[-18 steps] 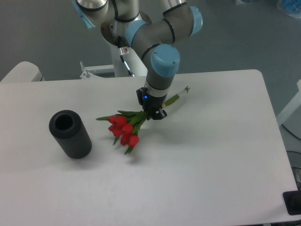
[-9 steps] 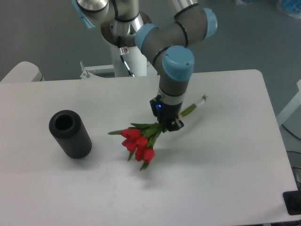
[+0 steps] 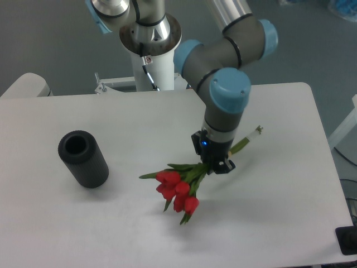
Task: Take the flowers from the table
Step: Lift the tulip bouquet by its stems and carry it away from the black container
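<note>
The flowers [image 3: 179, 188], a small bunch of red tulips with green stems and leaves, hang tilted in the air well above the white table [image 3: 111, 234], right of centre. The red heads point down-left and the stem end sticks out up-right past the arm. My gripper [image 3: 216, 164] is shut on the stems near the middle of the bunch. Its fingers are mostly hidden by the gripper body and the leaves.
A black cylinder [image 3: 83, 158] with an open top stands on the table's left side, well apart from the flowers. The robot's white base [image 3: 150, 61] rises behind the table's far edge. A dark object [image 3: 347, 240] sits off the table's front right corner.
The gripper has carried the flowers to the right and toward the front of the table, farther from the black cylinder. The cylinder has not moved.
</note>
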You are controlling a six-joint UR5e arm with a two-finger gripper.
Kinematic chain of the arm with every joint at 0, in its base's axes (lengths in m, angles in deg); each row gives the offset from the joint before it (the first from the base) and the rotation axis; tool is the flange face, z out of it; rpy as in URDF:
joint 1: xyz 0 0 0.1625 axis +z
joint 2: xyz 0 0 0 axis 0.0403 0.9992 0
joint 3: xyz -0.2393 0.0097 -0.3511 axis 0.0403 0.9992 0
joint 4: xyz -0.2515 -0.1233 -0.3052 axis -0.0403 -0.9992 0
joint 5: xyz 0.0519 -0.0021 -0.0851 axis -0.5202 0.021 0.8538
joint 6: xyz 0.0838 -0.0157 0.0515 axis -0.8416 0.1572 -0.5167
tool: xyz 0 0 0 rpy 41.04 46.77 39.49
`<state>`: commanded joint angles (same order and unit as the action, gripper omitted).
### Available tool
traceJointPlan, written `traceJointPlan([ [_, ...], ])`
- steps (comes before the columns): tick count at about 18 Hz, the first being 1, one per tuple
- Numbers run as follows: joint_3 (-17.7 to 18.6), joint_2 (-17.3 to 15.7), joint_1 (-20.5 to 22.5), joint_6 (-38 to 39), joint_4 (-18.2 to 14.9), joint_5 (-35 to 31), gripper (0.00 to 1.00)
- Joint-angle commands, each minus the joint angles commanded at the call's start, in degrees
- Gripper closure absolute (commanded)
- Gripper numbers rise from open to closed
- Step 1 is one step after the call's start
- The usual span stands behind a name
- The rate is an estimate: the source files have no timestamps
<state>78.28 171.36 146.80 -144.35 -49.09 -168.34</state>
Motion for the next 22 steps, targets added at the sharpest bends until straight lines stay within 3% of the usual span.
traceJointPlan([
  [3,-4.7,2.9,-1.9,0.0,-2.7,-3.6,0.86],
  [7,-6.1,3.8,-2.1,0.1,-2.6,-3.6,0.86],
  [22,-6.8,4.8,-2.2,0.5,-2.5,-4.1,0.86],
])
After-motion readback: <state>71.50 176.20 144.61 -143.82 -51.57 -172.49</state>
